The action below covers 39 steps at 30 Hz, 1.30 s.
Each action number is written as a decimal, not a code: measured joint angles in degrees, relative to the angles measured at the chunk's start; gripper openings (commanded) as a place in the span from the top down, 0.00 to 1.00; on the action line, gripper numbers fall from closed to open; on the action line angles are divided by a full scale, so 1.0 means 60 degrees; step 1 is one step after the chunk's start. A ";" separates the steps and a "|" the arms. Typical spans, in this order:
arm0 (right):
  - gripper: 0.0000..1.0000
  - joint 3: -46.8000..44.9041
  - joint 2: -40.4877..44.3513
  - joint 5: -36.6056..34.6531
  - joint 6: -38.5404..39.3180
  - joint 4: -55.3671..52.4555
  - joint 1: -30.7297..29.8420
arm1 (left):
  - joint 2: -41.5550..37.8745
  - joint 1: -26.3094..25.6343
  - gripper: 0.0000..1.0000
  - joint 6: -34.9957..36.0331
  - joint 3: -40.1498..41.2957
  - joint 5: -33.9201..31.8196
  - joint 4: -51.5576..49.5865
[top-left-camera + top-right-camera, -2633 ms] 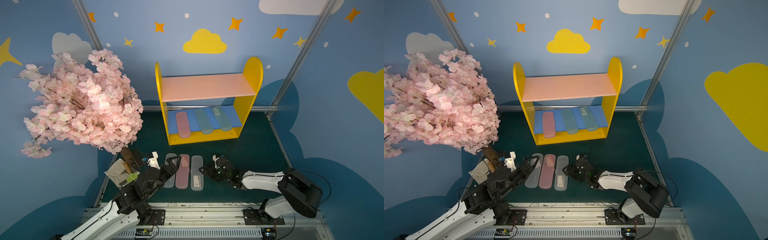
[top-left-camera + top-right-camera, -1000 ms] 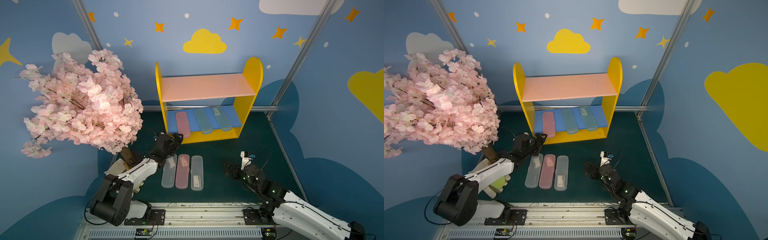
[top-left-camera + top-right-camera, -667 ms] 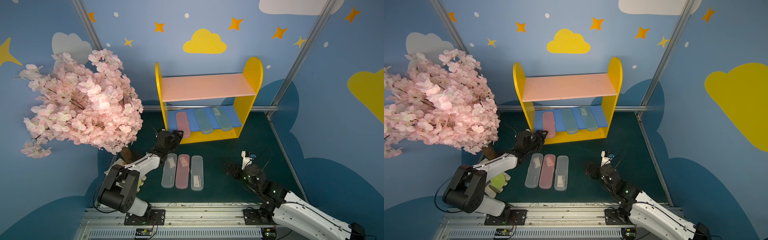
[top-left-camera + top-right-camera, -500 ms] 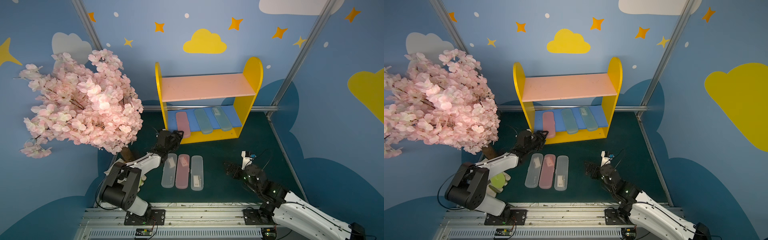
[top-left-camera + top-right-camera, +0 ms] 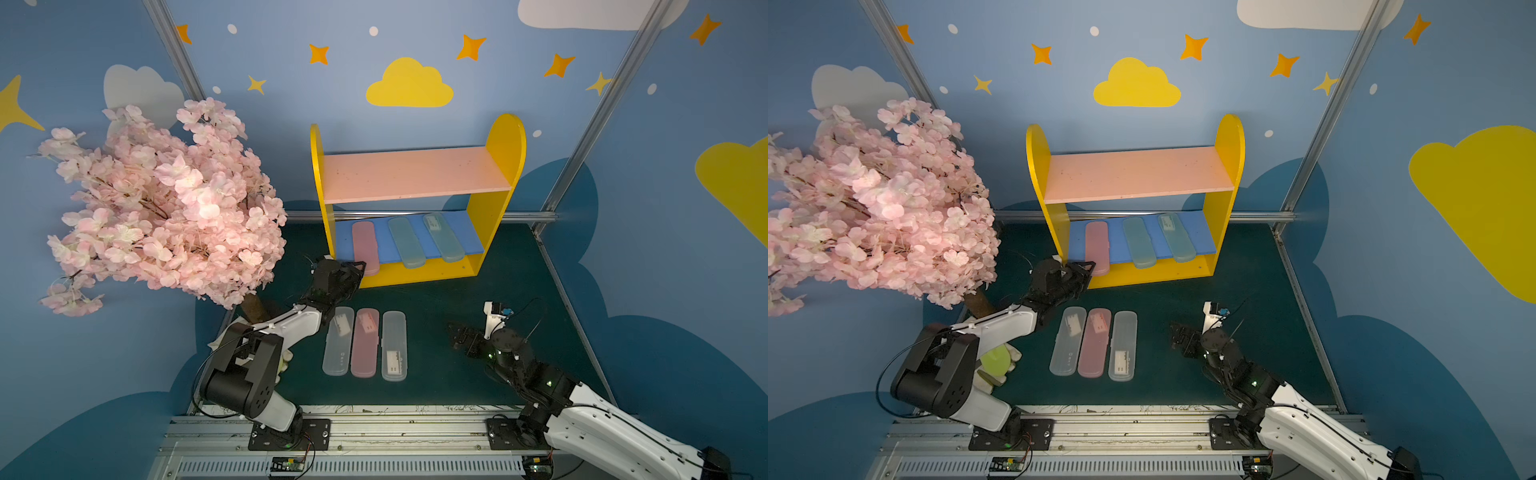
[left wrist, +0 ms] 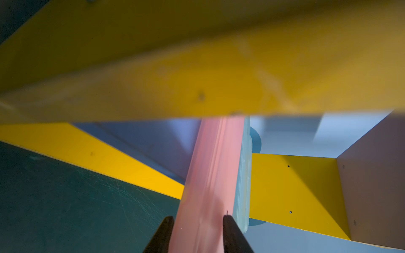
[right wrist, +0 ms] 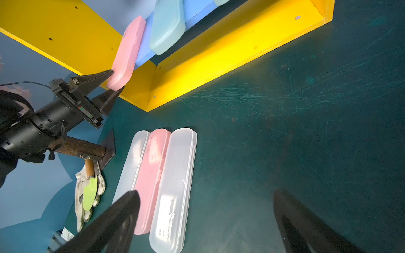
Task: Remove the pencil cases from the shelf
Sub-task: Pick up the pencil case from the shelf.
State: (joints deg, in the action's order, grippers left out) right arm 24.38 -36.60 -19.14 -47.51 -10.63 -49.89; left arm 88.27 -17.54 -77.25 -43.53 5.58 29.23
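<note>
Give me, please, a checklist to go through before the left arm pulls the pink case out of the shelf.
1. Jaws of the left gripper flank the front end of the pink pencil case: ok.
2. Grip is firm enough for pulling: cannot tell.
3. The nearest teal case lies apart from the pink one on the blue board: ok.
4. Bare mat is free beside the three cases already laid down: ok.
5. The right gripper is open, holds nothing and is away from the shelf: ok.
</note>
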 measured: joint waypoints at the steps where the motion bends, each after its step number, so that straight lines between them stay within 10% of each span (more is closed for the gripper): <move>1: 0.01 0.0000 0.0004 0.0000 0.0000 0.0000 0.0000 | -0.0004 0.0007 0.71 -0.0015 0.0000 0.0007 0.0044; 14: 0.01 -0.0004 0.0113 0.0011 -0.0018 -0.0004 0.0033 | -0.0401 0.0047 0.97 0.0022 -0.0102 0.0280 0.0157; 39: 0.03 0.0433 0.0419 0.2087 0.0044 0.0477 0.0266 | -0.3912 -0.1687 0.97 0.0925 0.1133 0.1876 -0.0685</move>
State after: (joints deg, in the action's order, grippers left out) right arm 26.98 -34.09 -6.61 -47.24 -7.77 -48.29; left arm 64.79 -27.66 -71.70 -36.73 16.84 25.12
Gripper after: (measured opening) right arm 0.978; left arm 0.223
